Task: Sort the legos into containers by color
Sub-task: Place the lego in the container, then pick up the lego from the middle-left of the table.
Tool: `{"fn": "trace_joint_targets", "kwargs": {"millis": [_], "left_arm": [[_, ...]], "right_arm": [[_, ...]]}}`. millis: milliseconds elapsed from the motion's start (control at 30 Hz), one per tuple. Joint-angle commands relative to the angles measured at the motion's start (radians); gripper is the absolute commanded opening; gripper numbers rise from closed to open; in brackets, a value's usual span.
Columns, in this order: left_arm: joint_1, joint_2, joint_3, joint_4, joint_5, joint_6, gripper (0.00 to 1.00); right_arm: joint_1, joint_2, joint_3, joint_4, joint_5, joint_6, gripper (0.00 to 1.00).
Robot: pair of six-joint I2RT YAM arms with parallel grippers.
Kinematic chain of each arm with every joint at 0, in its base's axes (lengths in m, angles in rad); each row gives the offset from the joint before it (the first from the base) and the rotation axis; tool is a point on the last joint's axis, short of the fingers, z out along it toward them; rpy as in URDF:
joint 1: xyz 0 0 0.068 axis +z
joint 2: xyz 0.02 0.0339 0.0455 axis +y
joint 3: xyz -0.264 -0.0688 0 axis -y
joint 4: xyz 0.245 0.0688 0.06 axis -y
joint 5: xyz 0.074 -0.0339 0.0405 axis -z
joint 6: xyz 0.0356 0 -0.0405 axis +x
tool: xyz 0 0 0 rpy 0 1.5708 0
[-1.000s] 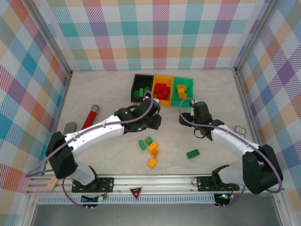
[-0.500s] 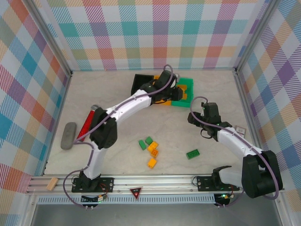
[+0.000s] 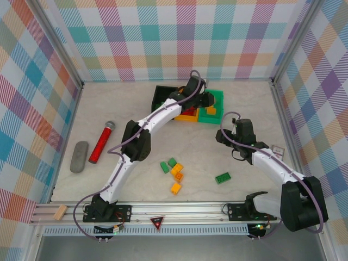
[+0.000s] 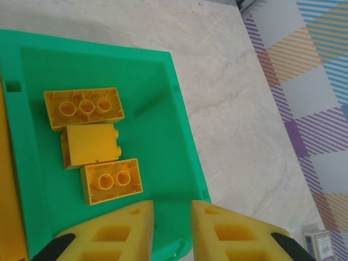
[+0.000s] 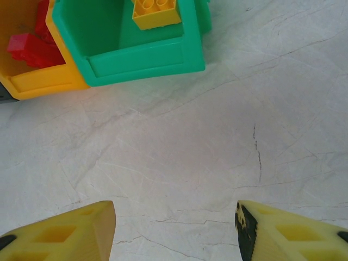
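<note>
Top external view: a green lego (image 3: 222,177) is seen loose on the table (image 3: 109,103), long axis nearly left-right, toward the near edge from the right gripper (image 3: 222,134), which is spread and empty. The left gripper (image 3: 210,101), part open and holding nothing, is held farther off over the green bin (image 3: 221,97).

The left gripper (image 4: 172,211), held to the near left of the green bin (image 5: 147,58) a second ago, has been carried over that bin, its arm now stretched out long. The right gripper (image 5: 175,213), formerly just off the bin's near side, has been drawn back from it a little
</note>
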Motion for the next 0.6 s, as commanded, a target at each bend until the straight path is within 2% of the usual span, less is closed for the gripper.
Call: {"fn": "trace_joint_targets", "kwargs": {"millis": [0, 167, 300, 433, 567], "left_arm": [[0.004, -0.091, -0.077, 0.013, 0.07, -0.022, 0.25], [-0.011, -0.39, -0.525, 0.057, 0.07, 0.038, 0.27], [-0.018, -0.645, -0.852, 0.013, 0.027, 0.081, 0.29], [-0.056, -0.82, -1.035, -0.129, -0.021, 0.115, 0.31], [-0.144, -0.896, -1.11, -0.301, -0.066, 0.136, 0.32]], "right_arm": [[-0.002, -0.013, -0.008, 0.028, -0.02, 0.011, 0.61], [-0.002, -0.007, -0.007, 0.032, -0.024, 0.009, 0.61], [-0.002, 0.004, -0.01, 0.044, -0.03, 0.012, 0.61], [-0.002, 0.032, -0.007, 0.051, -0.036, 0.012, 0.61], [-0.002, 0.067, -0.001, 0.063, -0.044, 0.011, 0.61]]}}
